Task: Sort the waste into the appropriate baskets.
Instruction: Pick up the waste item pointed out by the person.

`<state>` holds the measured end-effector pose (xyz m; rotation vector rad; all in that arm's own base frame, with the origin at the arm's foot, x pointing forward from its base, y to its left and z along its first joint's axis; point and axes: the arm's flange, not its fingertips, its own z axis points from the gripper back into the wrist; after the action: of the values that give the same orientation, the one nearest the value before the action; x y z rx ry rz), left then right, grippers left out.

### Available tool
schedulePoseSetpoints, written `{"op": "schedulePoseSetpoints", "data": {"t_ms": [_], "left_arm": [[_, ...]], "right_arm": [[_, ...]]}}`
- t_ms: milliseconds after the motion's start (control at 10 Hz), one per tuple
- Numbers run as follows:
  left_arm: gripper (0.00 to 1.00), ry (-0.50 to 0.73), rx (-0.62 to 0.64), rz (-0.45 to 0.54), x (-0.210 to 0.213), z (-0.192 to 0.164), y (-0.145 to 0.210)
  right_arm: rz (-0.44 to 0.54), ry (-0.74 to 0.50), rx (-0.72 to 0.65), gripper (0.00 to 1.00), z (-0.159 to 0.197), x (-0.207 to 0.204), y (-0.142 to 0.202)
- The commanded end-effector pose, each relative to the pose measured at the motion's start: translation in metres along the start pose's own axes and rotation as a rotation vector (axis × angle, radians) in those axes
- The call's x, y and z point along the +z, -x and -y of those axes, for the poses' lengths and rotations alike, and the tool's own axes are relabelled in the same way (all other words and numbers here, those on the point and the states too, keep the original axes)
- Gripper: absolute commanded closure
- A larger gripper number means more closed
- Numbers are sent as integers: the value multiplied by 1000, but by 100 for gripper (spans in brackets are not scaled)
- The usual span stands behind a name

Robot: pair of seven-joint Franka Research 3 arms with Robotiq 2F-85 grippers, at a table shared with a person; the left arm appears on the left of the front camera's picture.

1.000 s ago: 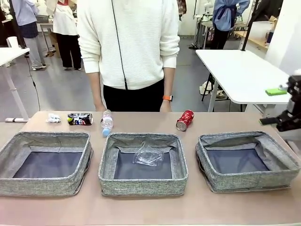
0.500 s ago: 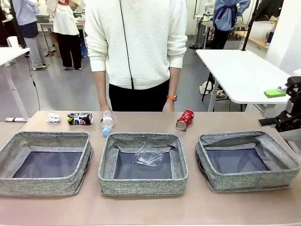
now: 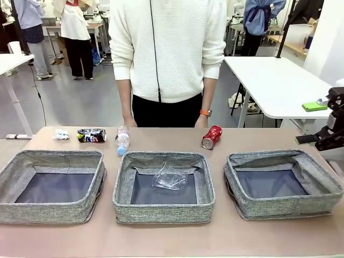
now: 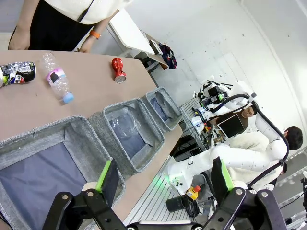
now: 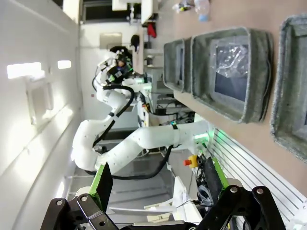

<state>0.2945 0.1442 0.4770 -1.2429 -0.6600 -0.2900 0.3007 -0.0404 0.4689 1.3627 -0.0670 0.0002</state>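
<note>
waste lies in 2 places around the middle basket point(image 3: 164, 212), the centre 1 of 3 grey fabric bins set in a row on the brown table point(image 3: 161, 239). the clear plastic cup point(image 3: 169, 178), crumpled, lies inside the middle basket on its dark lining. the blue-capped bottle point(image 3: 122, 140) lies on the table just beyond that basket's far left corner, cap pointing toward it. farther left of the bottle is the dark blue can point(image 3: 91, 135), on its side, and farther left again the paper wad point(image 3: 61, 134). the red can point(image 3: 211, 137) lies beyond the middle basket's far right corner, apart from the rim. the left basket point(image 3: 51, 212) and right basket point(image 3: 282, 207) flank the middle basket, each just beside it and holding only dark lining.

a person point(image 3: 172, 54) in a white sweater stands across from the middle basket, with both hands point(image 3: 129, 122) down at the table's far edge.

the left gripper point(image 4: 164, 175) has its jaws spread wide with nothing between the green pads. the right gripper point(image 5: 158, 184) is likewise spread wide and holds nothing.
</note>
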Motion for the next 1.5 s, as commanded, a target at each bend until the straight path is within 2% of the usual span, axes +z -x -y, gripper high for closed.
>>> {"op": "schedulePoseSetpoints", "data": {"t_ms": [0, 1400], "left_arm": [[0, 19, -15, 18, -1, 2, -1], [0, 19, -15, 18, -1, 2, -1]], "right_arm": [[6, -18, -20, 0, -5, -1, -1], [6, -18, -20, 0, -5, -1, -1]]}}
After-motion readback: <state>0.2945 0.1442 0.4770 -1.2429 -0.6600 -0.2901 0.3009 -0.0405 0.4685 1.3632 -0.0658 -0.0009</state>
